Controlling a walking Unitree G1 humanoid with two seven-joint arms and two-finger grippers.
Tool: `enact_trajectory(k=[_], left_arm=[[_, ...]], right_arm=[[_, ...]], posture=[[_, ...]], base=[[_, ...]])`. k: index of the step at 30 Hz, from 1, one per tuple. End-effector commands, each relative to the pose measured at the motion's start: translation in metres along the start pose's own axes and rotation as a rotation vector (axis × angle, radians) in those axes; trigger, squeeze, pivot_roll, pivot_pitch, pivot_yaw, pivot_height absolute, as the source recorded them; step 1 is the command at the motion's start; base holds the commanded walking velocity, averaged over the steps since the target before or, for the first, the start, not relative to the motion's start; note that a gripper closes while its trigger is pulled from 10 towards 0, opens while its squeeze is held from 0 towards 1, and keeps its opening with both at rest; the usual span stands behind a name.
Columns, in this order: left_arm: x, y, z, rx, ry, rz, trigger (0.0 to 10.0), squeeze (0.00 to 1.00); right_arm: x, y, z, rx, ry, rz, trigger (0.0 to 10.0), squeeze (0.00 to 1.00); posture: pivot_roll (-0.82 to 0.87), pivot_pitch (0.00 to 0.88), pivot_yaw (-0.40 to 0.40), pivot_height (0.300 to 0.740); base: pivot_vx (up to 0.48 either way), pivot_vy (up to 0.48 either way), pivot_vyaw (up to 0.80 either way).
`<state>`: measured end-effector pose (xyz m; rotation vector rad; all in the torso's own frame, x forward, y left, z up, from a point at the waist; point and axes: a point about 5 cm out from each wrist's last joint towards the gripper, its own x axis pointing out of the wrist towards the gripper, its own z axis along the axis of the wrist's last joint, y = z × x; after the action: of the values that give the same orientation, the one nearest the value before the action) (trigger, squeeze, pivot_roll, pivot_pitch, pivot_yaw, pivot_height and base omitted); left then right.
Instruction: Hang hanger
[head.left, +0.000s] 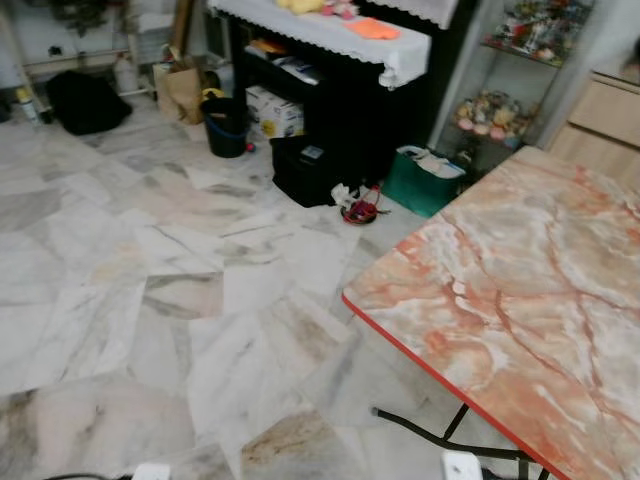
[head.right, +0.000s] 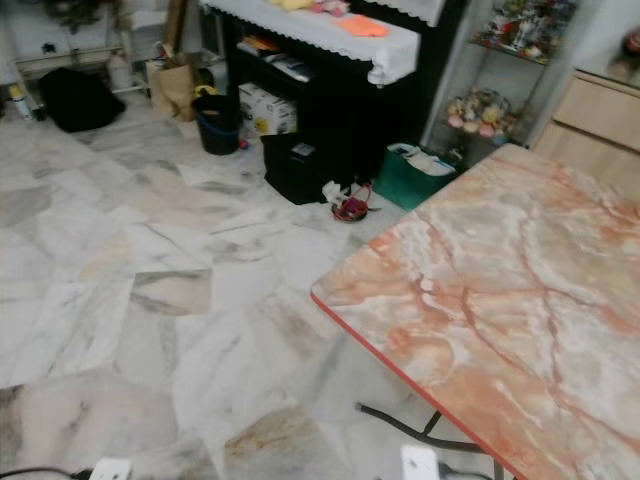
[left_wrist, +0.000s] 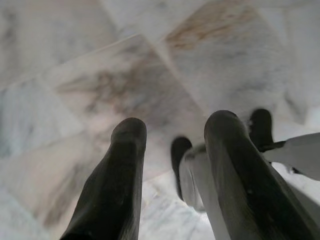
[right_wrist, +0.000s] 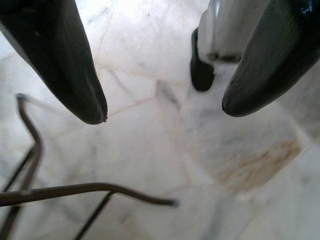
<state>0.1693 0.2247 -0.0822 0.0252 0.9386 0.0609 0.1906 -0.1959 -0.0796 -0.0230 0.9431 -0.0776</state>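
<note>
Task status: not started, judging from the present views. No hanger can be made out in any view, and no rail, hook or rack to receive one can be identified either.

Left gripper (left_wrist: 172, 150): arm hanging idle, pointing down at the marble floor (head.left: 150, 300). The jaws stand spread, with bare floor tile visible in the gap. Nothing is held.

Right gripper (right_wrist: 165, 107): also pointing at the floor, jaws spread wide, nothing between them. Beyond it lies the dark metal leg frame (right_wrist: 75, 192) of the counter.

Scene ahead, from the head views:
- A counter (head.left: 540, 300) with an orange-pink marbled top and a red edge occupies the right side. Its visible top carries nothing.
- A black cabinet (head.left: 340, 95) with a white cloth (head.left: 330, 35) over it stands across the room, with bags and boxes at its foot, including a green bag (head.left: 425, 180) and a dark bucket (head.left: 225, 125).
- A glass shelf unit (head.left: 520, 60) with small ornaments stands to the right of the cabinet.

Remaining work, as a judgement: all of it. The hanger must first be located, then grasped, then carried to a hanging point and hooked on. Neither the hanger's position nor the hanging point can be told from these views, so a search of the room is likely the step in hand.
</note>
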Motion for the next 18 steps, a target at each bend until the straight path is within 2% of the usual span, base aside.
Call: enact_trajectory(k=[1, 5, 8, 12, 14, 18], left_arm=[[0.003, 0.01, 0.027, -0.105, -0.097, 0.091, 10.0, 0.0], [0.003, 0.008, 0.031, -0.116, -0.124, 0.076, 10.0, 0.0], [0.004, 0.006, 0.036, -0.157, -0.162, 0.062, 10.0, 0.0], [0.004, 0.007, 0.039, -0.173, -0.167, 0.083, 10.0, 0.0], [0.004, 0.005, 0.04, -0.176, -0.174, 0.04, 10.0, 0.0], [0.003, 0.007, 0.042, -0.113, -0.195, 0.073, 10.0, 0.0]], right_arm=[[0.005, 0.042, 0.03, 0.305, -0.013, 0.086, 10.0, 0.0], [0.005, 0.049, 0.034, 0.308, -0.015, 0.094, 10.0, 0.0], [0.005, 0.036, 0.025, 0.319, -0.009, 0.08, 10.0, 0.0], [0.005, 0.034, 0.024, 0.32, -0.007, 0.077, 10.0, 0.0], [0.005, 0.034, 0.023, 0.321, -0.005, 0.076, 10.0, 0.0], [0.005, 0.034, 0.023, 0.323, -0.005, 0.077, 10.0, 0.0]], posture=[[0.12, 0.05, -0.078, 0.74], [0.12, 0.046, -0.075, 0.74], [0.12, 0.045, -0.075, 0.74], [0.12, 0.046, -0.076, 0.74], [0.12, 0.051, -0.077, 0.74], [0.12, 0.057, -0.076, 0.74]], base=[[0.0, 0.0, -0.76], [0.0, 0.0, -0.76], [0.0, 0.0, -0.76], [0.0, 0.0, -0.76], [0.0, 0.0, -0.76], [0.0, 0.0, -0.76]])
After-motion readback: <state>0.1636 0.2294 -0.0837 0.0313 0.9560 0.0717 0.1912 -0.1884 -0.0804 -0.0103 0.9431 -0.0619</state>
